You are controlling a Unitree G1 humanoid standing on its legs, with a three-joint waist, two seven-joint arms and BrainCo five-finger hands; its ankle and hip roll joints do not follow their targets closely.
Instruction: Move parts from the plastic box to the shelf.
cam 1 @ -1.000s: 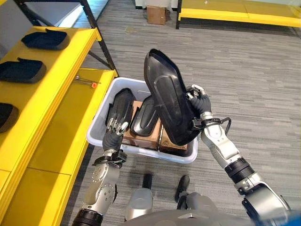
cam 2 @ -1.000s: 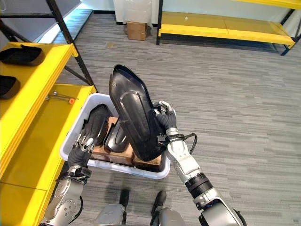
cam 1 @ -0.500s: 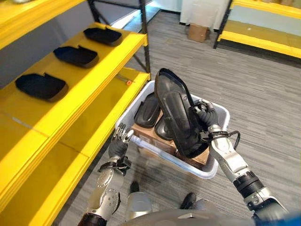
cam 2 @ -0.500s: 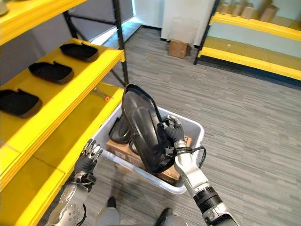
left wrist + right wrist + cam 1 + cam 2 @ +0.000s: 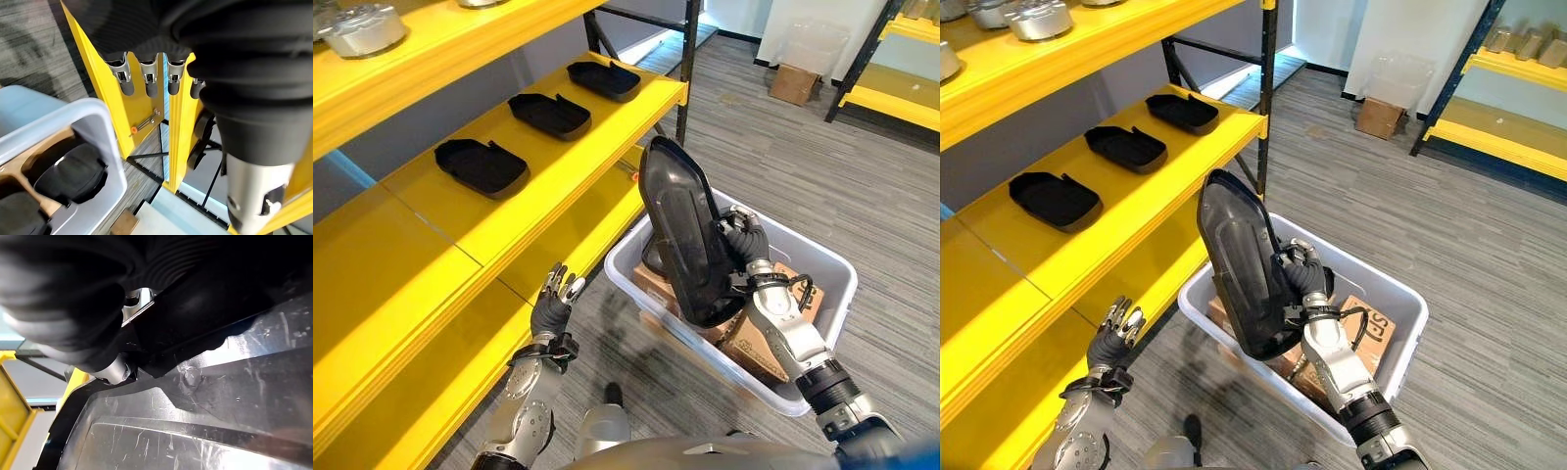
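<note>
Yellow shelf (image 5: 607,147) already carries three parts (image 5: 481,164); my right hand (image 5: 744,240) grips another part (image 5: 680,230) above the box (image 5: 822,328), left hand (image 5: 551,311) open.

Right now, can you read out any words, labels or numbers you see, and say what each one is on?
Cardboard box inside the plastic box: dark print on its top, partly hidden and too blurred to read.
Black part held in the right hand: no text.
Yellow shelf: no readable label or number.
</note>
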